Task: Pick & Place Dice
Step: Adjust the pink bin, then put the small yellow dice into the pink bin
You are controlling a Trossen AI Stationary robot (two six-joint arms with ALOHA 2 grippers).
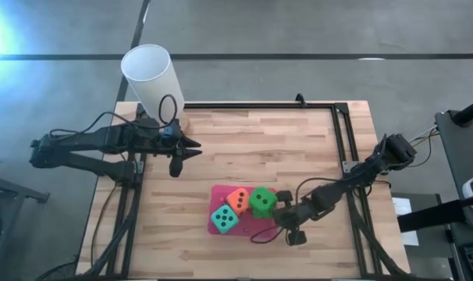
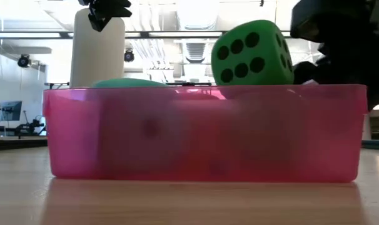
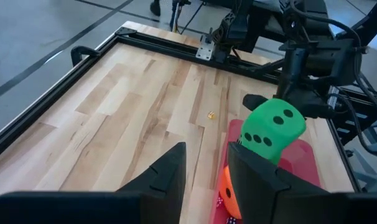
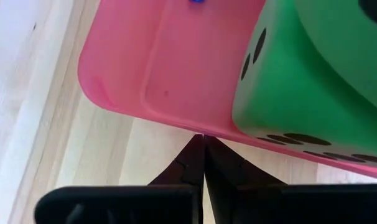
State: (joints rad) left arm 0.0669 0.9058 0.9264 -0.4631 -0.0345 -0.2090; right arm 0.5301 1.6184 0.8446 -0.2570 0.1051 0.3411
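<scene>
A pink tray [image 1: 218, 192] lies near the table's middle, toward its near edge. In it sit a teal die [image 1: 224, 218], an orange die [image 1: 237, 200] and two green dice [image 1: 261, 201]. One green die [image 2: 252, 53] stands highest, tilted, over the tray's right end [image 4: 176, 81]. A second green die shows beneath it. My right gripper [image 1: 277, 218] is shut beside the tray's right near side, close under the upper green die [image 4: 319, 74]. My left gripper [image 1: 178, 156] hovers open over bare wood, left of and beyond the tray. My right gripper's shut fingertips [image 4: 204, 140] stand right at the pink tray's rim [image 4: 195, 129], slanting in from the table's right. I cannot tell whether they touch the rim. Nothing lies between the fingers.
A tall white cylinder [image 1: 151, 74] stands at the table's far left corner, behind my left arm. A black metal frame [image 1: 342, 133] runs along the table's far and right sides. A tiny yellow speck [image 3: 211, 114] lies on the wood [image 3: 114, 112] beyond the tray.
</scene>
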